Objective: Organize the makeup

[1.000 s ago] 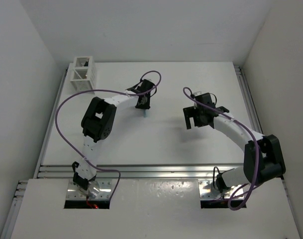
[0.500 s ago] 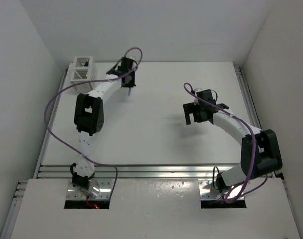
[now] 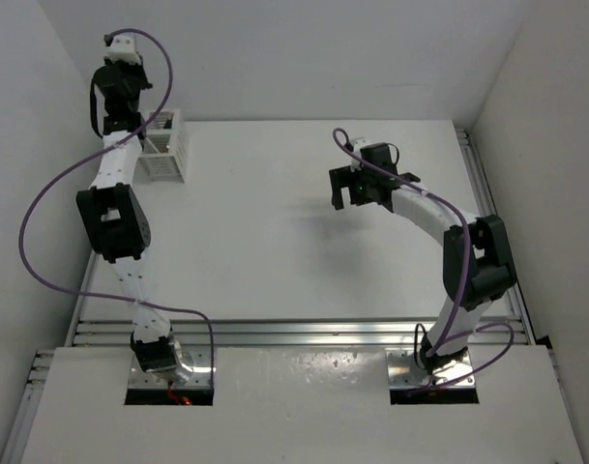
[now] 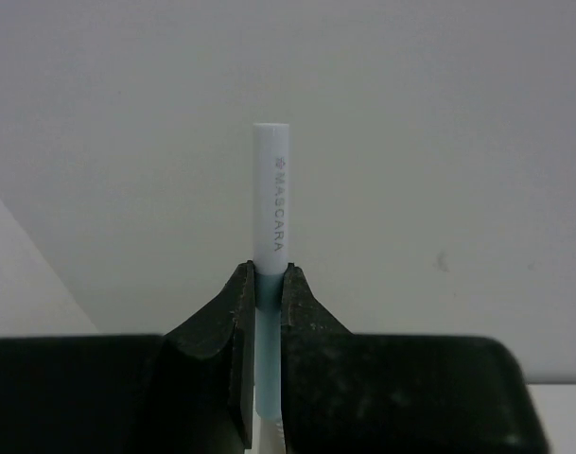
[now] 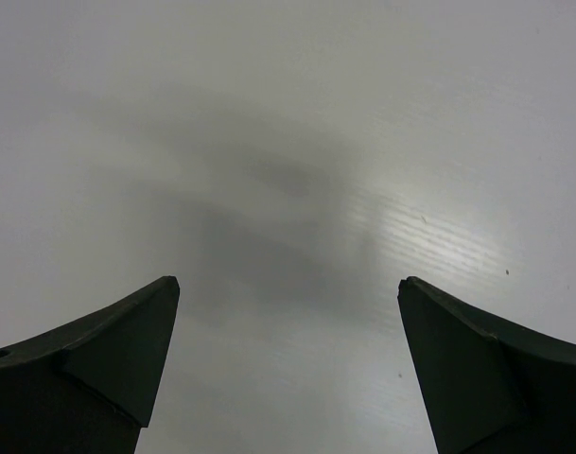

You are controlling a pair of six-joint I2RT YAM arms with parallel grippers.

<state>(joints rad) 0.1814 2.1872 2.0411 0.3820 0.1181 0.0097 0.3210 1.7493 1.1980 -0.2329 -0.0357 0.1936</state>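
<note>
Pinching a slim, smooth, perhaps plastic mascara stick [image 4: 270,199]: left end effector [image 4: 268,278].

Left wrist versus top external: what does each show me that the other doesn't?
Only left wrist: the mascara, a pale blue stick printed MASCARA, clamped upright between the left gripper's fingers.
Only top external: the box at the far left corner, the table, and the right gripper, open above bare table.
Both: the left gripper and the wall behind it. From the top it is raised high by the box, and the mascara is too small to make out there.
</note>
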